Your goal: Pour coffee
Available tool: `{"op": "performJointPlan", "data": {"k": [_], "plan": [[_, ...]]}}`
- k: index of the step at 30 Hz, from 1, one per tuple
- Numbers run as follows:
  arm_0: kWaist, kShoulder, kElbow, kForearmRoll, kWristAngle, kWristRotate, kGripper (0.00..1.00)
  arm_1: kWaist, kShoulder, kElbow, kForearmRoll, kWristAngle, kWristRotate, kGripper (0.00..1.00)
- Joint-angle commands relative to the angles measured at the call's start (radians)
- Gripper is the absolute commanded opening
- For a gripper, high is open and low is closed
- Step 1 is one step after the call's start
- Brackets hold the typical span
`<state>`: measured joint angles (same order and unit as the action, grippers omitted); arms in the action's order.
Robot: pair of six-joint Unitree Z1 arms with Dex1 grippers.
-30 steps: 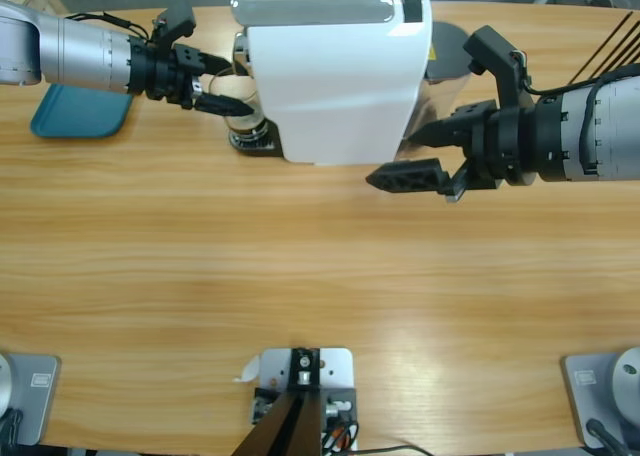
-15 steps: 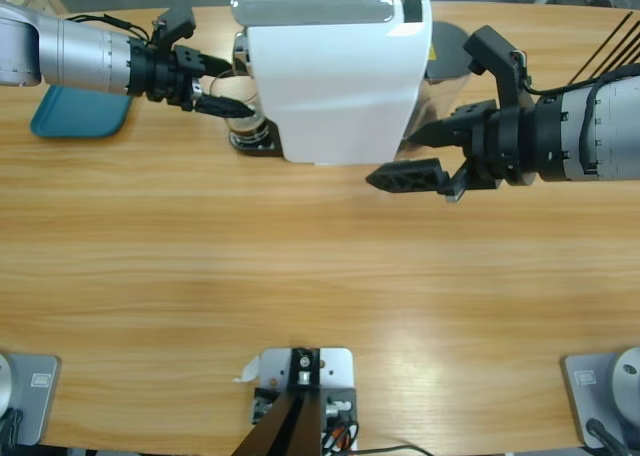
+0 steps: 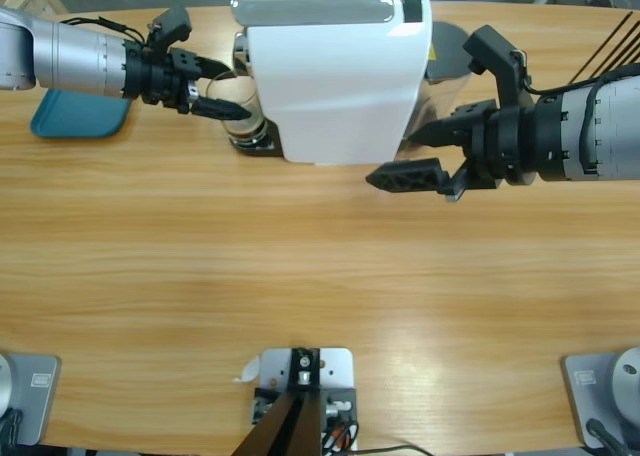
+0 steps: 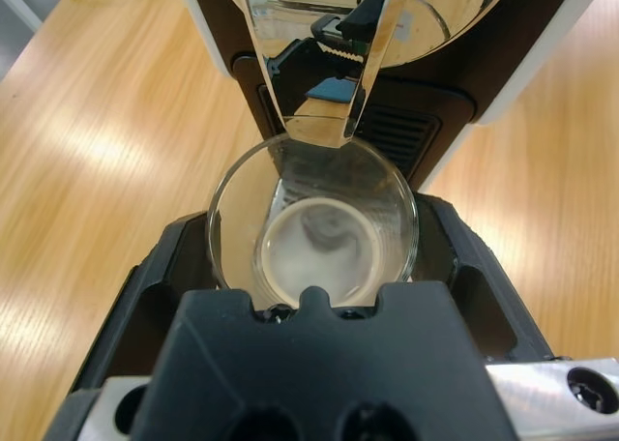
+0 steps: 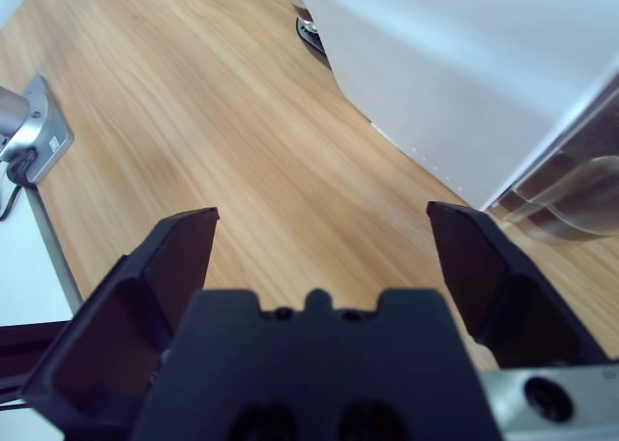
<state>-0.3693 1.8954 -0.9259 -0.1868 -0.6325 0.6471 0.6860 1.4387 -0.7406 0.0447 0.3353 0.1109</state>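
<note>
A clear glass tumbler (image 4: 290, 185) stands on the drip stand under the chrome spout (image 4: 334, 73) of the white coffee machine (image 3: 330, 76). My left gripper (image 4: 314, 238) is shut on it, one black jaw against each side, and the glass sits close to the gripper's body. From above, the left gripper (image 3: 235, 88) reaches in from the upper left to the glass (image 3: 245, 126). The glass bottom looks pale; a little milky liquid is in view there. My right gripper (image 3: 395, 156) hangs open at the machine's front right corner, holding nothing, with bare table below the right gripper (image 5: 319, 214).
A teal tray (image 3: 75, 111) lies at the far left under the left arm. The machine's black drip stand (image 3: 255, 144) sits at its left front. A smoky transparent tank (image 5: 561, 190) is on the machine's right side. Wide bare wood (image 3: 300, 276) spreads in front.
The left arm has drawn back slightly to the left at the glass. The right arm has not moved.
</note>
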Motion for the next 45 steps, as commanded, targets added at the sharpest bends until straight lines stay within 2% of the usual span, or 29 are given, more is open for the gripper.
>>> {"op": "performJointPlan", "data": {"k": [1,8,11,15,23,31,45], "plan": [[0.052,-0.061,0.038,-0.011,-0.011,0.006,0.0,0.011,0.036,0.015,-0.027,0.018,0.001,1.0],[0.141,-0.128,0.027,-0.01,-0.017,-0.045,0.0,0.012,0.048,0.018,-0.058,0.015,0.001,1.0],[0.199,-0.153,0.032,-0.01,0.122,-0.134,0.0,0.012,0.049,0.018,-0.065,0.013,0.001,0.996],[0.302,-0.159,0.028,-0.01,0.239,-0.249,0.0,0.012,0.04,0.026,-0.067,0.014,0.001,0.996],[0.36,-0.191,0.083,-0.009,0.492,-0.355,0.0,0.012,0.031,0.033,-0.066,0.014,0.002,0.996],[0.429,-0.146,0.084,-0.024,0.536,-0.419,0.0,0.012,0.035,0.029,-0.066,0.014,0.003,0.996],[0.44,-0.034,0.068,-0.072,0.534,-0.413,0.0,0.012,0.066,0.035,-0.068,0.021,0.004,0.991]]}}
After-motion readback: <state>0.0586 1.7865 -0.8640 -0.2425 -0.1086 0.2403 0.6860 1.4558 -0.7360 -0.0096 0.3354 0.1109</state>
